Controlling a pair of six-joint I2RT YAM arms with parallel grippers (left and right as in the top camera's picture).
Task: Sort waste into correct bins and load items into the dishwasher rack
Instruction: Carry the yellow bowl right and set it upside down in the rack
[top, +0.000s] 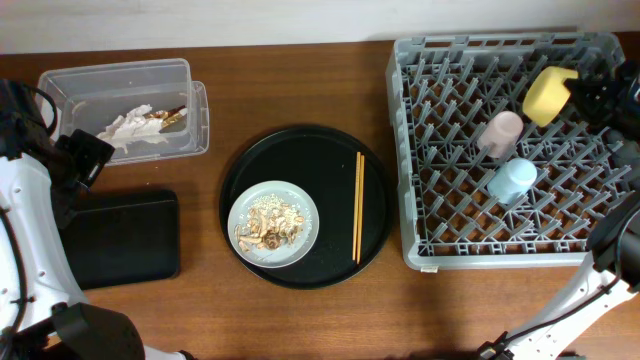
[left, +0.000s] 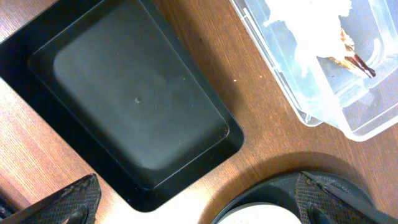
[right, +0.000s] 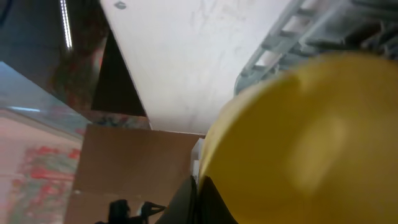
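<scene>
The grey dishwasher rack (top: 440, 245) stands at the right with a pink cup (top: 501, 131) and a light-blue cup (top: 511, 179) in it. My right gripper (top: 578, 92) is shut on the yellow bowl (top: 547, 95) over the rack's far right; the bowl fills the right wrist view (right: 298, 143). The grey plate (top: 250, 205) with food bits (top: 271, 223) and the chopsticks (top: 359, 205) lie on the round black tray. The wrapper scraps (top: 135, 126) lie in the clear tub (top: 120, 78). My left gripper (left: 199, 208) is open and empty, over the upper edge of the shallow black tray (left: 134, 99).
The round black tray (top: 305, 150) sits mid-table. The shallow black tray (top: 125, 238) lies at the left below the clear tub (left: 292, 93). The left arm stands along the table's left edge. The right arm rises from the lower right.
</scene>
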